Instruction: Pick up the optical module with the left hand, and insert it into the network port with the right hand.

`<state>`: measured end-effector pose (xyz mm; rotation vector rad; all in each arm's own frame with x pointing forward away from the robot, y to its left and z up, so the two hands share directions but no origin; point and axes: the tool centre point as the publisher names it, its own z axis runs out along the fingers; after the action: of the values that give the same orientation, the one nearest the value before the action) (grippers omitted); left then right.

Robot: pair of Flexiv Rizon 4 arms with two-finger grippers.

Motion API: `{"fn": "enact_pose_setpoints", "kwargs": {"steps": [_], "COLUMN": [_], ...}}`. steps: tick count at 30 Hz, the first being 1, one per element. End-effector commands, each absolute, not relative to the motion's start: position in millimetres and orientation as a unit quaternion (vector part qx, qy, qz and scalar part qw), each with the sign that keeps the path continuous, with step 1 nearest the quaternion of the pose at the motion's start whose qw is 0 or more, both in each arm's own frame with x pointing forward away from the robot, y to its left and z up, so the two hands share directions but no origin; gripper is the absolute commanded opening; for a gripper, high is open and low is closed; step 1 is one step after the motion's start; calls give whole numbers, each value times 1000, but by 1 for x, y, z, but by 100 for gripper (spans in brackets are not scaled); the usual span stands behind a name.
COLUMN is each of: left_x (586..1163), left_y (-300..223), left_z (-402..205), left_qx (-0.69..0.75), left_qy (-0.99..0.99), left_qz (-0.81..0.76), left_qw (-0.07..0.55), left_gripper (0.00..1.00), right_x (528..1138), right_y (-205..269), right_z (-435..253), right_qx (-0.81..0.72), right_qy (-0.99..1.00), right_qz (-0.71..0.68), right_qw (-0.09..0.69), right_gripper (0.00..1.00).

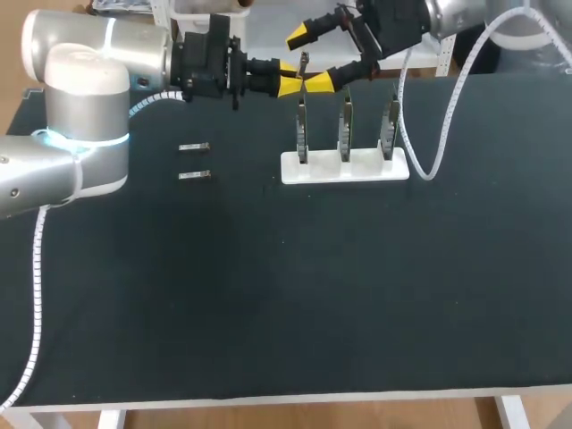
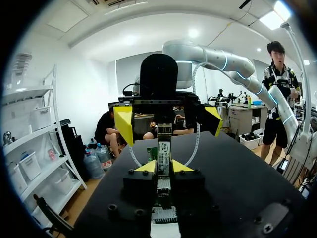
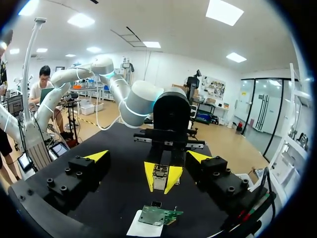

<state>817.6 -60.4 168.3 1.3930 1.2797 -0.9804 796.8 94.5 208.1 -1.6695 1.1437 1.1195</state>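
Listing item one, optical module: location? (A)
Held above the far side of the table, over the end board of the holder, clamped from both sides in the yellow tips of the left tool. (B)
Item two, right tool: state? (A)
Released. Its fingers stand wide apart on either side of the module's free end, facing the left tool; no contact with the module can be seen. (B)
Item three, network port boards? (A)
Three, upright in a white holder, just below both tools. (B)
Item four, remainder? (A)
Two spare modules, flat on the table, one in front of the other, well apart from the holder on the left arm's side. (B)
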Motion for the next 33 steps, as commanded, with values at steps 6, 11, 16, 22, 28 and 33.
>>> {"fn": "enact_pose_setpoints", "kwargs": {"steps": [6, 11, 16, 22, 28, 33], "left_x": [819, 819, 819, 819, 819, 819], "left_y": [-61, -61, -61, -61, -61, -61], "left_z": [168, 168, 168, 168, 168, 168], "left_qx": [573, 573, 573, 573, 573, 573], "left_qy": [525, 525, 525, 525, 525, 525], "left_qz": [-403, -403, -403, -403, -403, -403], "left_qw": [483, 483, 483, 483, 483, 483], "left_gripper": [0, 0, 0, 0, 0, 0], "right_x": [799, 799, 799, 799, 799, 799], "right_y": [94, 94, 94, 94, 94, 94], "right_z": [207, 207, 207, 207, 207, 207], "right_qx": [-659, -659, -659, -659, -659, -659], "right_qy": [448, 448, 448, 448, 448, 448], "right_qz": [451, 451, 451, 451, 451, 451], "right_qw": [402, 402, 402, 402, 402, 402], "right_gripper": [100, 100, 35, 29, 0, 0]}}
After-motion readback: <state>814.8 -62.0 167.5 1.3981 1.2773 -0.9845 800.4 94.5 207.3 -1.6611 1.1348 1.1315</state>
